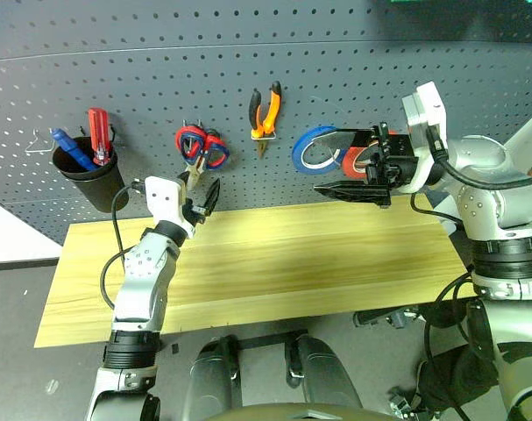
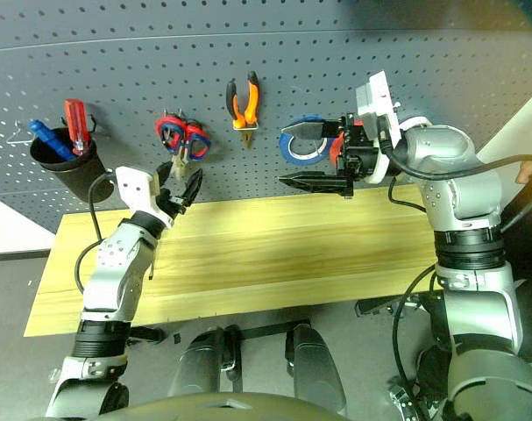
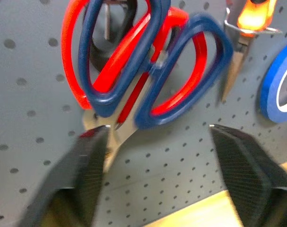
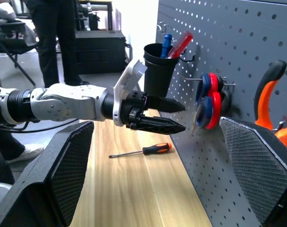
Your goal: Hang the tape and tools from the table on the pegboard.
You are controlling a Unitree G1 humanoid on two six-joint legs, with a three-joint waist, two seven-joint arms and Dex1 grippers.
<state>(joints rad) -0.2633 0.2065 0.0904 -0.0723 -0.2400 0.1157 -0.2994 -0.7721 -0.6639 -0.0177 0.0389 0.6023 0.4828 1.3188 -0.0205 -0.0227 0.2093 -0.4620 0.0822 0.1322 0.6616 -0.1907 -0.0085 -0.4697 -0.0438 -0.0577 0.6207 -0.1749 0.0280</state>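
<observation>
On the pegboard, dark-handled scissors hang on one hook in front of red-handled scissors. My left gripper stands open just below their handles and holds nothing. Orange-and-black pliers hang further right. The red tape sits against the board beside a blue roll, partly hidden by my right gripper. That gripper is open and empty and points toward the left one. The orange-and-black screwdriver lies on the table near the board.
A black cup hangs at the board's left end and holds a blue-handled and a red-handled tool. Beyond the table's far end, in the right wrist view, a person stands among dark furniture.
</observation>
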